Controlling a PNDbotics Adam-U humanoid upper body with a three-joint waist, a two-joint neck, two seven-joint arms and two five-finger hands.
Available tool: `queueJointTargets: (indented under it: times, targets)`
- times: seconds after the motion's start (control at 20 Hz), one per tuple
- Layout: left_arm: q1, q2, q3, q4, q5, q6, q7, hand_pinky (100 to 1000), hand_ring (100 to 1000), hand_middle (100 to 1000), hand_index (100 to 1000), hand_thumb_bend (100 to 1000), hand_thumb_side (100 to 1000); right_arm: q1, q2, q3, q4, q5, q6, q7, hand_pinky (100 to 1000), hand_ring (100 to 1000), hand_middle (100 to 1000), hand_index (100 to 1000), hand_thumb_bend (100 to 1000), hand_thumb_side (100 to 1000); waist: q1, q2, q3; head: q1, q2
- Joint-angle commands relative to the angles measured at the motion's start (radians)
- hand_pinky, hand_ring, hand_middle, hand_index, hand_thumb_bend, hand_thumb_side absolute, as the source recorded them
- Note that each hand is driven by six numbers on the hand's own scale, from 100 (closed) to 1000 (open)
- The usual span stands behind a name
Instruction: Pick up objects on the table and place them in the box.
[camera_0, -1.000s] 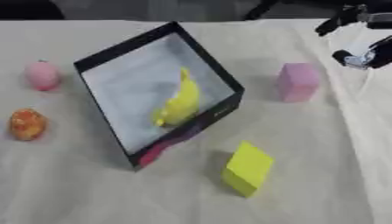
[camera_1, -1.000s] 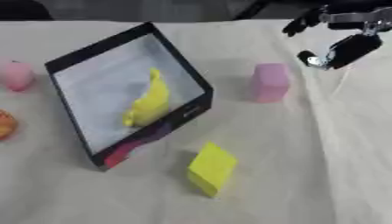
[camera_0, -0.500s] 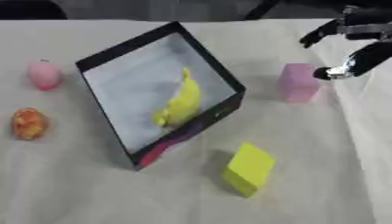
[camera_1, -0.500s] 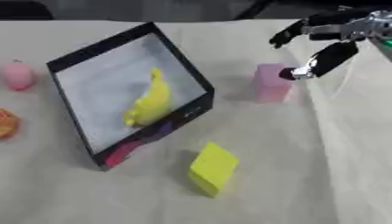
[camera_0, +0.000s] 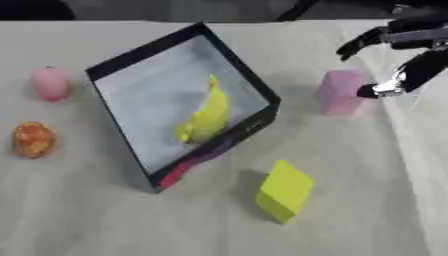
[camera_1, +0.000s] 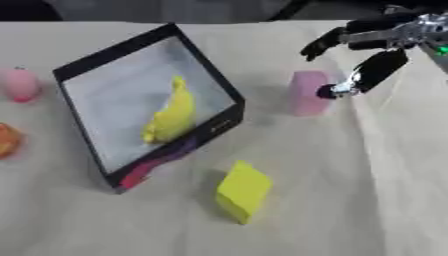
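A black box (camera_0: 134, 65) with a pale floor lies in the middle, with a yellow banana (camera_0: 207, 111) inside it. To its right stands a pink block (camera_1: 308, 93). My right hand (camera_1: 378, 46) hovers over and just right of that block, open, thumb tip down beside its right face and fingers spread above it. A yellow block (camera_0: 283, 190) rests in front of the box. At the far left sit a pink round fruit (camera_0: 49, 83) and an orange fruit (camera_0: 33, 139). My left hand is out of sight.
A beige cloth (camera_0: 79, 215) covers the table, with a crease running down its right side. Dark shapes line the far edge.
My right hand has come down and leftward from the top right corner to the pink block. The objects have stayed where they were.
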Motion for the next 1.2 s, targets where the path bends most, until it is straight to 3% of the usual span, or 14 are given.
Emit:
queueJointTargets:
  times: [0.05, 0.6, 0.75, 1.2]
  targets:
    - [-0.006, 0.017, 0.001, -0.019, -0.002, -0.001, -0.002, 879, 962, 987, 989, 334, 1000, -0.021, -0.034, 0.0, -0.022, 0.008, -0.007, 0.006, 1000, 963, 882, 1000, 425, 439, -0.001, -0.033, 0.002, -0.008, 0.0]
    - [-0.007, 0.011, 0.001, -0.022, -0.005, 0.001, -0.001, 879, 962, 987, 989, 334, 1000, -0.04, -0.003, 0.002, 0.023, 0.07, -0.046, -0.011, 1000, 967, 887, 1000, 433, 415, 0.001, -0.024, 0.008, -0.011, -0.002]
    - [-0.012, 0.007, 0.0, -0.023, -0.007, 0.002, -0.001, 879, 961, 986, 988, 333, 1000, -0.036, 0.005, 0.002, 0.04, 0.073, -0.045, -0.004, 1000, 971, 896, 1000, 413, 373, 0.0, -0.011, 0.016, -0.013, -0.006]
    - [-0.019, 0.0, -0.002, -0.025, -0.014, 0.006, -0.001, 880, 961, 985, 987, 333, 1000, -0.045, 0.03, -0.018, 0.101, 0.107, -0.039, -0.02, 1000, 970, 895, 1000, 411, 375, -0.004, 0.008, 0.027, -0.017, -0.011]
